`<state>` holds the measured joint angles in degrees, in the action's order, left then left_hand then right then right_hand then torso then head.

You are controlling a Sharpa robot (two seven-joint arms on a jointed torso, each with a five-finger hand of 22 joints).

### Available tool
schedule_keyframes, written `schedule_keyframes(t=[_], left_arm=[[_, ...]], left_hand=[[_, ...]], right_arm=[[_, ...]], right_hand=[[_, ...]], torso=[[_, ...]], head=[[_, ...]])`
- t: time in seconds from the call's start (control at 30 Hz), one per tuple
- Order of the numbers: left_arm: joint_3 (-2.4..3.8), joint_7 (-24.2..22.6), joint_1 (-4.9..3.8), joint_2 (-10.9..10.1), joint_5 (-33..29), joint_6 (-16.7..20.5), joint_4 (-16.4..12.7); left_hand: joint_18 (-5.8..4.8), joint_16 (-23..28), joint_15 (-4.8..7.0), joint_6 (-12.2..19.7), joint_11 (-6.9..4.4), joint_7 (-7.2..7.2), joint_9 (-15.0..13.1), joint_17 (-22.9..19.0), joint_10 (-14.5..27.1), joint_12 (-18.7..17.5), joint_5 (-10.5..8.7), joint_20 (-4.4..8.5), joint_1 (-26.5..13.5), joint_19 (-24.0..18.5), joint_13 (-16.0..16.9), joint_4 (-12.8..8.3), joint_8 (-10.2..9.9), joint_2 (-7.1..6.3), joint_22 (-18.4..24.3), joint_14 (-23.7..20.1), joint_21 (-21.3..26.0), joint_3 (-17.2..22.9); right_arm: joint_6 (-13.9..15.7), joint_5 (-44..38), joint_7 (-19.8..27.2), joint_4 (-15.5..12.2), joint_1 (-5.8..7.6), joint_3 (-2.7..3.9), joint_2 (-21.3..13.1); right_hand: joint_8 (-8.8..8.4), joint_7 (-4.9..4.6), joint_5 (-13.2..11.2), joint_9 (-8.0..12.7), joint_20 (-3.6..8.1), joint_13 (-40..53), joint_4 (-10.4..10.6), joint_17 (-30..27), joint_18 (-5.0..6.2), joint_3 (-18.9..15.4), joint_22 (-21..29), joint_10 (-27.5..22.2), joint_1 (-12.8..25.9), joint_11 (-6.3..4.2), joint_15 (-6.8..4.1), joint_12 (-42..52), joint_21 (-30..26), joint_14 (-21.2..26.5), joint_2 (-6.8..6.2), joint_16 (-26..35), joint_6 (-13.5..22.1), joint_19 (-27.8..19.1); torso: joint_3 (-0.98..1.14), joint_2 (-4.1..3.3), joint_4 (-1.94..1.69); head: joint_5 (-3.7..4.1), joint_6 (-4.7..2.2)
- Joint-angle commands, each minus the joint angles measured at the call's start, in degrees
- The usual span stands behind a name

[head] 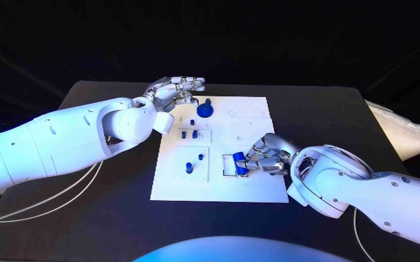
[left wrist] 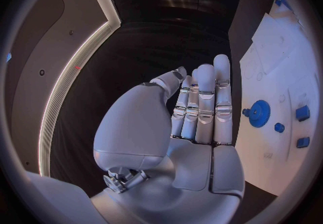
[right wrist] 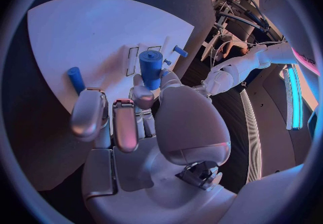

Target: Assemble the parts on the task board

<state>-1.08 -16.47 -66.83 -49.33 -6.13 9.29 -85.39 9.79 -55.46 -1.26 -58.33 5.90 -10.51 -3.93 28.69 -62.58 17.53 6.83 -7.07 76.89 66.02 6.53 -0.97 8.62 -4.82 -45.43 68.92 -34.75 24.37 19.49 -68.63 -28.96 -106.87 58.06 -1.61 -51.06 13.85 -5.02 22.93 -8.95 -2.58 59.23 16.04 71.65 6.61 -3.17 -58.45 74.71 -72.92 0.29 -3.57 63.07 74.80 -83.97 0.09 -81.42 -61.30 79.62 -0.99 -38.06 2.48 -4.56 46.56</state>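
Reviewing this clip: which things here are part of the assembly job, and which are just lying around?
Job:
- task board
- blue gear
- blue cylinder, held by the right hand
- blue peg
- left hand, holding nothing

Lying about:
- white cables on the black table

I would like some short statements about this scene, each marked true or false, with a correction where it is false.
1. The right hand holds a blue cylinder part. True.
2. The left hand grips the blue gear. False: it holds nothing, and its fingers are stretched out beside the gear.
3. The blue gear lies on the task board. True.
4. The task board is black. False: it is white; the table is black.
5. The right hand is over the near right part of the task board. True.
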Motion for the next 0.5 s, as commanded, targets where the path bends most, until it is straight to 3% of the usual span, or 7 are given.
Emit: schedule_keyframes(t=[0.03, 0.5], left_arm=[[0.03, -0.26, -0.01, 0.16, 0.18, -1.17, -0.15], [0.03, -0.25, -0.01, 0.23, 0.18, -1.18, -0.21]], left_hand=[[0.69, -0.18, 0.15, 0.35, -0.02, 0.21, 0.00, -0.06, 0.57, 0.11, 0.29, 0.16, 0.04, 0.06, 0.07, -0.10, 0.26, 0.43, 0.07, -0.44, 0.22, -0.32], [0.69, -0.18, 0.15, 0.35, -0.02, 0.21, 0.00, -0.06, 0.57, 0.11, 0.29, 0.16, 0.04, 0.06, 0.07, -0.10, 0.26, 0.43, 0.07, -0.44, 0.22, -0.32]], right_arm=[[-2.07, 0.25, -0.23, 0.56, 0.00, 0.03, 0.86], [-3.26, -1.24, -1.22, 3.27, -0.02, 0.01, 3.72]], right_hand=[[0.16, 0.10, 0.17, -0.07, 0.34, -0.10, 0.22, 0.17, -0.92, -0.17, -0.10, 0.21, 0.64, 0.01, -0.27, 0.12, 0.22, -3.23, 0.34, -0.32, -0.22, 0.17], [0.10, 0.05, -0.17, -0.21, 0.36, -1.36, 0.40, 0.30, -0.93, -0.63, -0.09, -0.58, 1.04, 0.06, -0.25, -1.20, 0.20, -3.22, 0.36, -0.38, 0.01, 0.13]], torso=[[-0.07, -0.03, -0.18], [-0.02, -0.07, -0.18]], head=[[0.09, 0.01], [-0.24, 0.17]])
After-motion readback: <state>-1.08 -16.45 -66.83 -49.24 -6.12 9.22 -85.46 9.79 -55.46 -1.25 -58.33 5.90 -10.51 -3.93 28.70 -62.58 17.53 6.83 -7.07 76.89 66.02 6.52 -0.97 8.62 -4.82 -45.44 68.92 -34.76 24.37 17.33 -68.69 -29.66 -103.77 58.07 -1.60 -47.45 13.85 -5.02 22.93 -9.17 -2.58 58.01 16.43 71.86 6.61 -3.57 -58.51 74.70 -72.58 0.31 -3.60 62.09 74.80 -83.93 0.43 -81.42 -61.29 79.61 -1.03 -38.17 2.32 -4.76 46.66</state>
